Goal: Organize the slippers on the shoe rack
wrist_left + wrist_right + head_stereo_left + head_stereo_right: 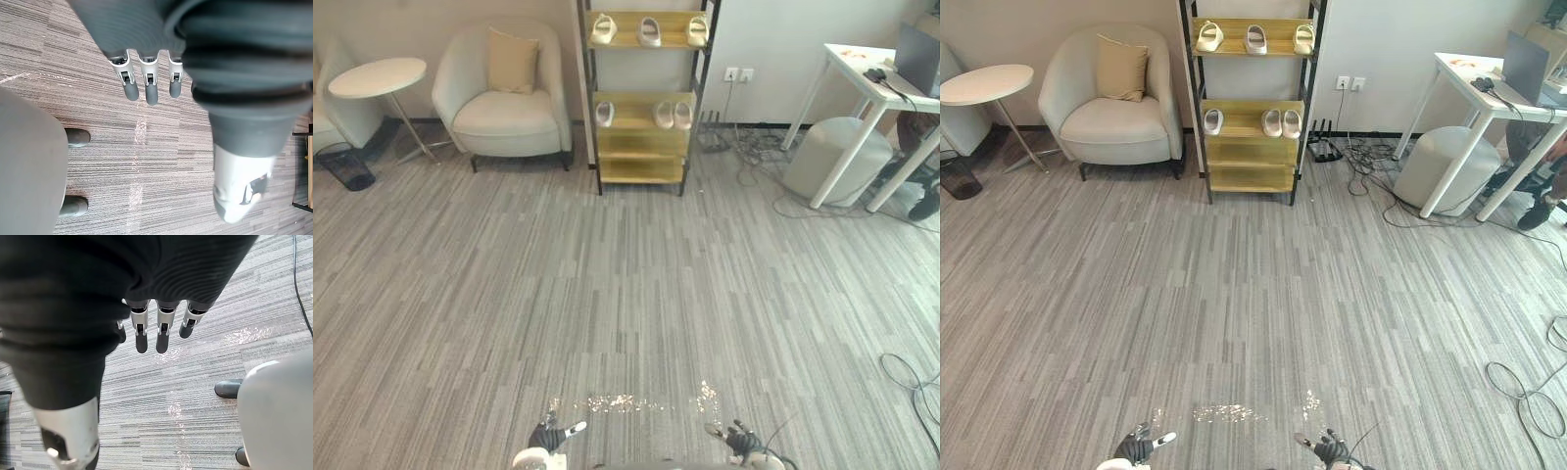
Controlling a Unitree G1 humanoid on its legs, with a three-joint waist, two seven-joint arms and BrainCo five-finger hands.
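Grey carpet (607, 294) stretches to the shoe rack (641, 162) at top centre, slippers (649, 31) on two shelves. Left robot hand (551, 437) and right robot hand (741, 442) hang released, empty, at the bottom edge — likely the approach step; next calls for walking closer.

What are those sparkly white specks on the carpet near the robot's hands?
Likely glare from a light: in the left eye view the specks lie on the carpet between the left robot hand and right robot hand; the left wrist view shows a pale streak, the right wrist view a bright patch.

Left hand (548, 438), right hand (741, 441): fingers (151, 90) straight
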